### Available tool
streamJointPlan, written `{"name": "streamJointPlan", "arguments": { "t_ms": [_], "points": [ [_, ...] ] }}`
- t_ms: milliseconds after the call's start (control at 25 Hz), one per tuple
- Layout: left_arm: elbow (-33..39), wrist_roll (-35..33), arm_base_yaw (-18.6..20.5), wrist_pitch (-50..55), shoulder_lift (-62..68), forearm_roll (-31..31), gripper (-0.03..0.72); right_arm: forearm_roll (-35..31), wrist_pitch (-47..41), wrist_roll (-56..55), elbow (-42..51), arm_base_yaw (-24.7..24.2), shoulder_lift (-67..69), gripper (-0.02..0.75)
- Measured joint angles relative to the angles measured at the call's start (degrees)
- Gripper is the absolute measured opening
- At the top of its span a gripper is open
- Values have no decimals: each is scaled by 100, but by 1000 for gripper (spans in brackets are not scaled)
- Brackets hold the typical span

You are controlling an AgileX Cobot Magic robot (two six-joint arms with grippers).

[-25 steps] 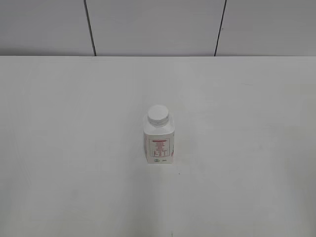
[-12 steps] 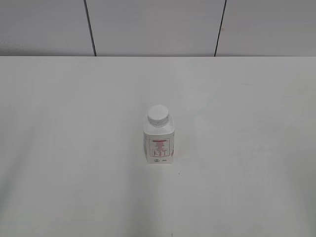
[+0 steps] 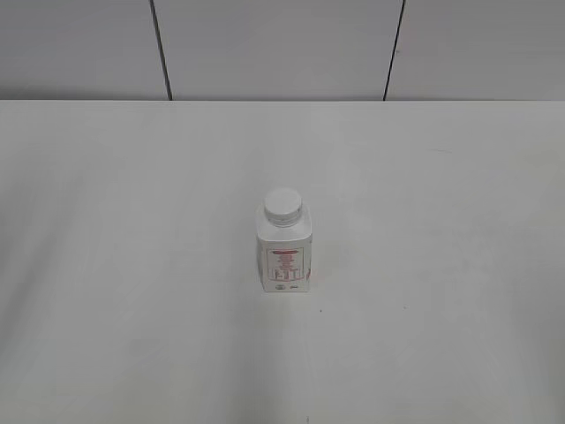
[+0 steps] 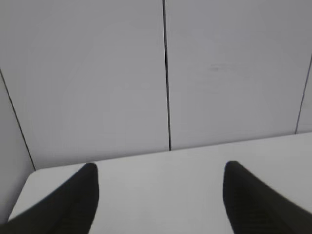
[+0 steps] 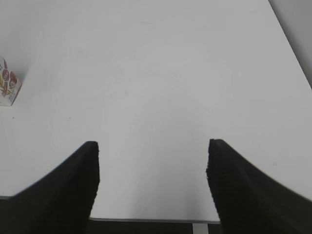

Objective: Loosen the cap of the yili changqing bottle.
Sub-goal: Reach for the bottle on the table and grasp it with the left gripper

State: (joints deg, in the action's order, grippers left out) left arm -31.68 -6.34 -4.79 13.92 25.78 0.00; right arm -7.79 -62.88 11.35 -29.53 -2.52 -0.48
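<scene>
Across the wide white worktop (image 3: 132,265) nothing else stands but the yili changqing bottle (image 3: 284,256), upright near the middle, label facing the near edge. Both pincers, left pincer (image 4: 161,195) and right pincer (image 5: 152,180), hang spread apart and empty, well away from it. Smallest, the cap (image 3: 283,206) sits seated on the neck; loosening looks wholly undone.

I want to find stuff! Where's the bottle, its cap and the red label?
yili changqing bottle (image 3: 284,256), exterior view, on its white body.
cap (image 3: 283,205), exterior view, on its flat top.
red label (image 3: 284,267), exterior view, on the front printed panel.
</scene>
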Motion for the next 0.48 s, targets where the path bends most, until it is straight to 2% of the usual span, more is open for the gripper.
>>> {"name": "streamJointPlan", "arguments": {
  "t_ms": [320,480],
  "points": [
    [114,-28,-18,-1789,1475,58,493,0,0,0,0,0,0,545],
    [266,-28,-206,-2567,2215,-104,492,0,0,0,0,0,0,545]
  ]
}}
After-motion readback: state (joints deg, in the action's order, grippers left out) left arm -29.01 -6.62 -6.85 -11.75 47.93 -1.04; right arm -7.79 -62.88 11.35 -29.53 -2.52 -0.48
